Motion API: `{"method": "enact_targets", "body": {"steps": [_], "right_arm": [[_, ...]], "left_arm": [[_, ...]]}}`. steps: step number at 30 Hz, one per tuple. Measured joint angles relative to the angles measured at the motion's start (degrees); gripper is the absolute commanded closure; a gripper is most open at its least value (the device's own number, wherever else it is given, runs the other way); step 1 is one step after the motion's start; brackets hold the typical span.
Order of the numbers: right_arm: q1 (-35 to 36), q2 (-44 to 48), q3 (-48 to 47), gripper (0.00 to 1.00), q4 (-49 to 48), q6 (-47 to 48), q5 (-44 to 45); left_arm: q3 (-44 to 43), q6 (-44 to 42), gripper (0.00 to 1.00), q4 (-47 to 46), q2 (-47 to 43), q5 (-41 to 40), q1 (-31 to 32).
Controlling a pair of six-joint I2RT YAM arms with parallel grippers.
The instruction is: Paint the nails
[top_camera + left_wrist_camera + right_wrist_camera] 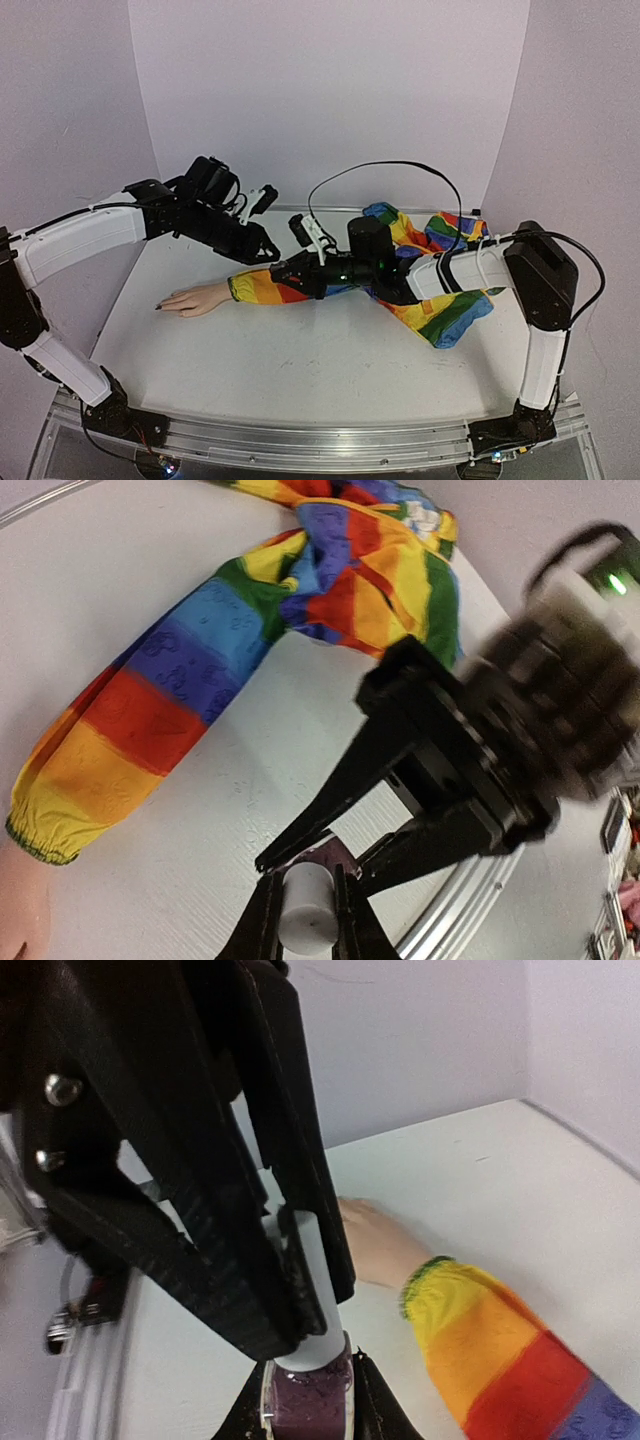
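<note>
The mannequin hand (197, 298) lies flat on the white table (300, 370), left of the middle in the top view. Its nails (160, 306) point to the left edge, and one tip looks dark. Just right of the hand, over the rainbow sleeve (262, 287), both arms meet. The left pincer (306, 885) is clamped on a white cap (306, 915). The right pincer (308, 1415) is clamped on the purple bottle (305, 1400) under that cap.

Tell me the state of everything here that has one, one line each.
left gripper: shut on the cap
right gripper: shut on the bottle
cap: on the bottle, not lifted off
bottle: capped, held
hand: lying on the table, touched by neither gripper
nails: one fingertip looks dark, the rest too small to tell
sleeve: cuff at the wrist, far end bunched
</note>
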State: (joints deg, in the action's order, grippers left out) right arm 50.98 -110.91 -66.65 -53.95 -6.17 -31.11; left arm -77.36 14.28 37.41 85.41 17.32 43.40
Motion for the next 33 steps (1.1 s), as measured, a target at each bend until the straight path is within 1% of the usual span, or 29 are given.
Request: {"method": "enact_targets", "body": {"steps": [3, 6, 8, 10, 12, 13, 14, 16, 17, 19, 21, 24, 25, 28, 30, 32, 33], "right_arm": [[-2.5, -0.1, -1.6, 1.00, 0.1, -10.4, -15.6], [-3.6, -1.5, -2.9, 1.00, -7.6, -24.3, -29.0], [-3.7, -2.5, -4.2, 1.00, -12.6, -31.7, -35.8], [-3.7, -2.8, -4.8, 1.00, -16.4, -36.6, -40.2], [-3.7, -2.8, -5.0, 1.00, -20.0, -40.0, -43.3], [-3.6, -2.8, -5.0, 1.00, -21.5, -41.0, -44.4], [-3.5, -2.8, -5.0, 1.00, -22.7, -41.9, -45.3], [-3.3, -2.8, -5.0, 1.00, -24.7, -42.7, -46.3], [-3.3, -2.8, -4.9, 1.00, -25.4, -42.8, -46.4], [-2.9, -2.7, -5.0, 1.00, -28.2, -42.8, -44.7], [-2.7, -2.1, -4.4, 1.00, -29.6, -42.8, -44.2], [-2.6, -1.2, -3.6, 1.00, -32.0, -41.9, -41.0], [-2.9, -0.7, -3.1, 1.00, -32.6, -41.6, -40.1], [-4.1, 0.9, -1.1, 1.00, -33.9, -39.7, -37.4], [-5.3, 2.3, 0.3, 1.00, -32.9, -36.7, -34.8], [-6.1, 4.2, 1.1, 1.00, -27.8, -31.7, -30.9], [-6.4, 5.3, 1.2, 1.00, -23.2, -28.5, -27.8]], "left_arm": [[0.3, -5.5, 1.00, -0.4, -1.3, 6.9, -0.3], [0.2, -9.6, 1.00, -0.3, -3.4, 12.9, -0.4], [0.1, -11.9, 1.00, 0.3, -4.5, 16.9, -0.4], [-0.3, -13.7, 1.00, 0.6, -5.0, 20.2, -0.3], [-0.8, -15.1, 0.97, 0.5, -5.2, 23.3, -0.2], [-1.0, -15.7, 0.93, 0.5, -5.4, 24.6, 0.0], [-1.0, -16.1, 0.87, 0.5, -5.8, 25.6, 0.1], [-1.0, -16.6, 0.74, 0.5, -6.4, 26.6, 0.3], [-1.0, -16.9, 0.64, 0.5, -6.9, 26.6, 0.5], [-0.7, -17.1, 0.50, 1.0, -7.6, 26.1, 1.4], [-0.2, -17.2, 0.39, 1.1, -8.1, 25.8, 2.1], [1.6, -15.7, 0.17, 1.7, -9.5, 24.4, 1.8], [2.5, -15.1, 0.14, 1.8, -10.2, 24.0, 1.4], [5.4, -12.9, 0.10, 1.9, -13.6, 22.4, -1.5], [7.3, -11.4, 0.07, 1.7, -17.0, 21.0, -3.6], [9.1, -9.6, 0.07, 0.9, -20.9, 18.8, -4.6], [9.7, -8.9, 0.07, 0.4, -22.4, 17.9, -4.6]]}}
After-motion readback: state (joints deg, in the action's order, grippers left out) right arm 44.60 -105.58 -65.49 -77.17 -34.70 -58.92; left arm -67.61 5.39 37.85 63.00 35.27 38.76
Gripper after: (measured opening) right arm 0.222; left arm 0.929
